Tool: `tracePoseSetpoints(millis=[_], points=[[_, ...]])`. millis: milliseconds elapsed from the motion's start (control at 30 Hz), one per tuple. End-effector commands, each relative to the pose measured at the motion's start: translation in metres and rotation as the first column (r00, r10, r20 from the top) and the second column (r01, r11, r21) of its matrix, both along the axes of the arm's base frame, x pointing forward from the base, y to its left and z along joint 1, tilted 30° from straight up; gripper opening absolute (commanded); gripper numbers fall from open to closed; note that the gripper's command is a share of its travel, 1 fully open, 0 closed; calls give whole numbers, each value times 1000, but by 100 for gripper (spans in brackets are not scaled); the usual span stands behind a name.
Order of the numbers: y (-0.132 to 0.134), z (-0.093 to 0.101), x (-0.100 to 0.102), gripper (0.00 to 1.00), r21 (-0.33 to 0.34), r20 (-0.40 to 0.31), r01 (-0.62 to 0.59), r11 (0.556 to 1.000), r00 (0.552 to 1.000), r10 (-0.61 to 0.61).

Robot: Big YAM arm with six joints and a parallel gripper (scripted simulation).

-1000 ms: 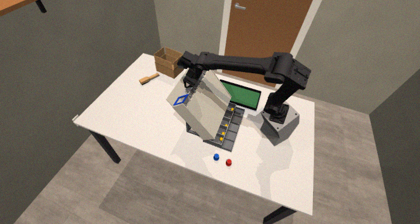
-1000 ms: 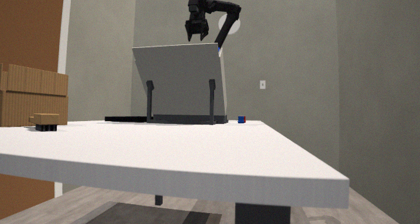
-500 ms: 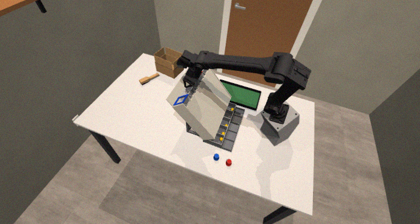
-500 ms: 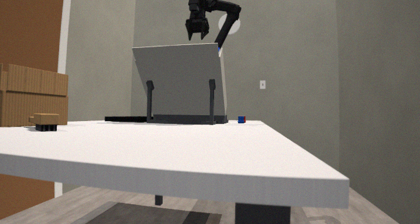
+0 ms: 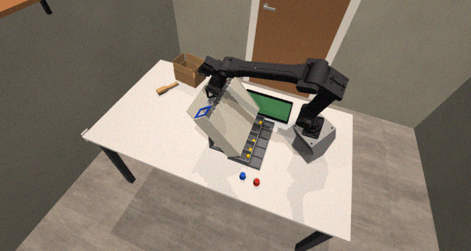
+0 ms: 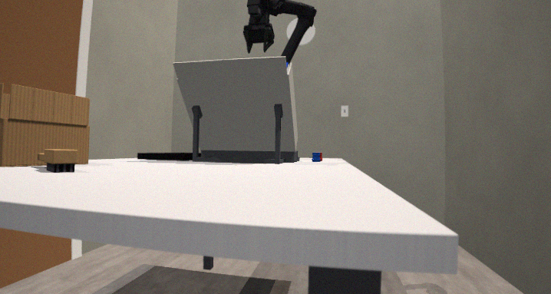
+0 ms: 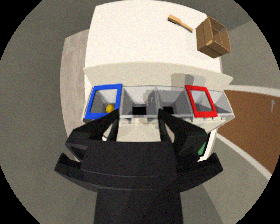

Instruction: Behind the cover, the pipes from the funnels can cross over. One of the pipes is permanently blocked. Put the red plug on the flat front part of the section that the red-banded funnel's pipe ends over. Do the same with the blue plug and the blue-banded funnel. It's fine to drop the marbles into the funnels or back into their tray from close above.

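Observation:
My gripper (image 5: 210, 96) (image 6: 259, 47) (image 7: 138, 112) is open and holds nothing. It hangs just above the top of the tilted grey cover (image 5: 230, 117) (image 6: 235, 103), over the two middle funnels. In the wrist view the blue-banded funnel (image 7: 106, 87) (image 5: 197, 113) is to the left with a yellow marble (image 7: 110, 106) in it. The red-banded funnel (image 7: 188, 100) is to the right. At the cover's foot the dark sectioned tray (image 5: 264, 141) holds several yellow marbles (image 5: 253, 139). The blue plug (image 5: 242, 175) (image 6: 315, 156) and the red plug (image 5: 256, 181) stand side by side on the table in front of the tray.
A cardboard box (image 5: 187, 68) (image 6: 42, 126) (image 7: 213, 35) and a wooden brush (image 5: 166, 88) (image 6: 57, 155) lie at the table's far left. A green-screened tablet (image 5: 273, 106) lies behind the cover. The arm's base (image 5: 312, 134) stands at the right.

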State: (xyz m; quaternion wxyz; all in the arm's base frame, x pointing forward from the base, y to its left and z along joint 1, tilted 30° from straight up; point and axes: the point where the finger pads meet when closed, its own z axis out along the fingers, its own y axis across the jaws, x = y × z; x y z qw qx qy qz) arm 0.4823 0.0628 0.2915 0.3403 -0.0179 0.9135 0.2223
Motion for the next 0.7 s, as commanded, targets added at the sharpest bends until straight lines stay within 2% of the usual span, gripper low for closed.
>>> tracePoseSetpoints(millis=[0,367,667], points=[[-8,26,11,59,-5,43,7,1000,999,-7],[-8,26,12,59,-3,19,2,1000,1000,-2],[-8,26,11,59,-3,34,5,1000,999,-5]])
